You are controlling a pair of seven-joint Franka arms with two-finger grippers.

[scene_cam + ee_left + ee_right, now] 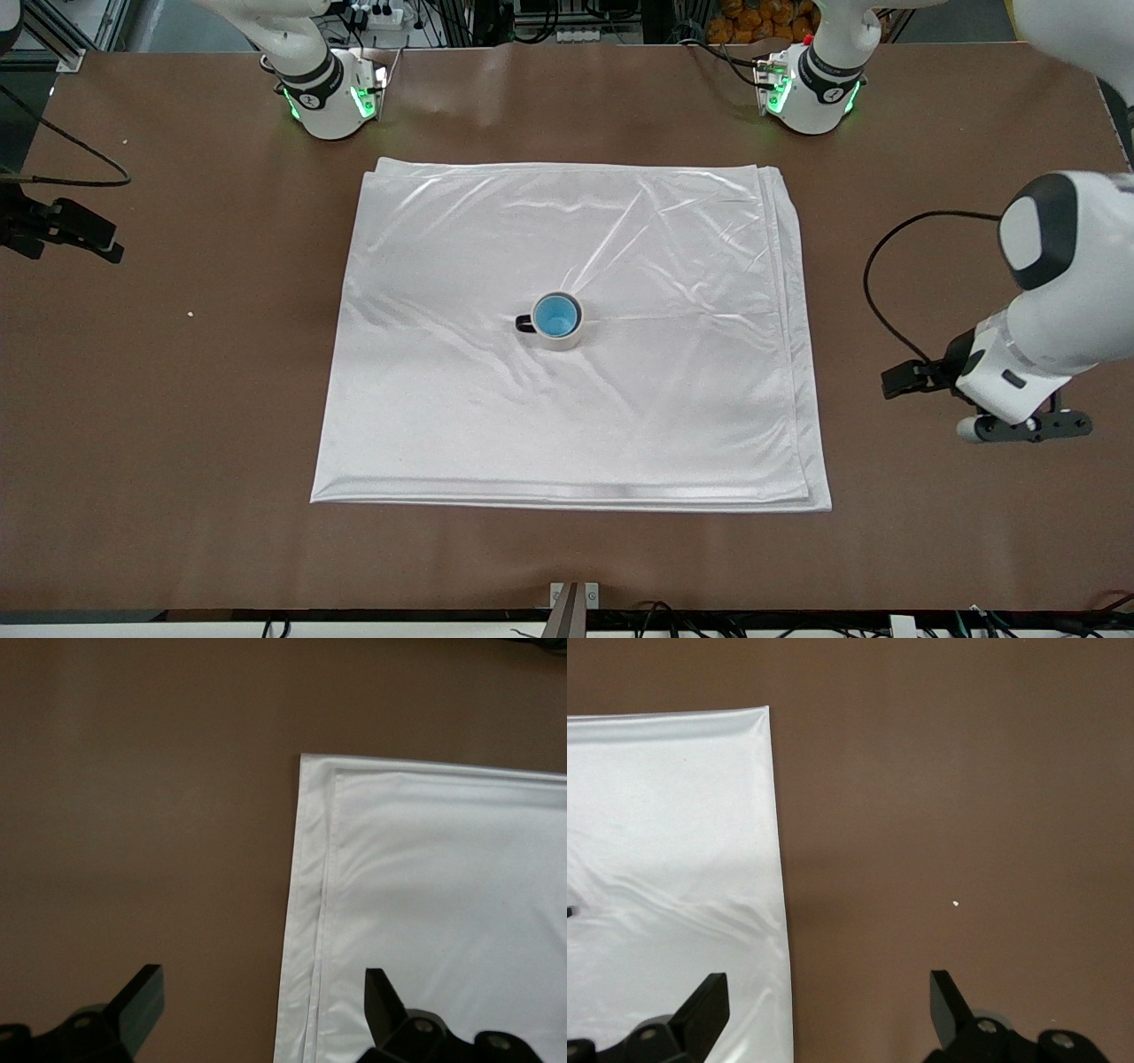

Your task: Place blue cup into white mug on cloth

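One blue cup [555, 315], one white mug [562, 338], one cloth [567, 399]

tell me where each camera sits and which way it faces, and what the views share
Front view: high across the table, facing both bases; looks down on the cloth with the blue cup inside the white mug; left gripper over bare table.
Left wrist view: on the left arm, looking down at a cloth corner; open fingers show.
Right wrist view: on the right arm, looking down at the cloth edge and table; open fingers show.
Shared: all three show the cloth.

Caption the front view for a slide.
Blue cup nested in white mug on the cloth; both arms are aside.
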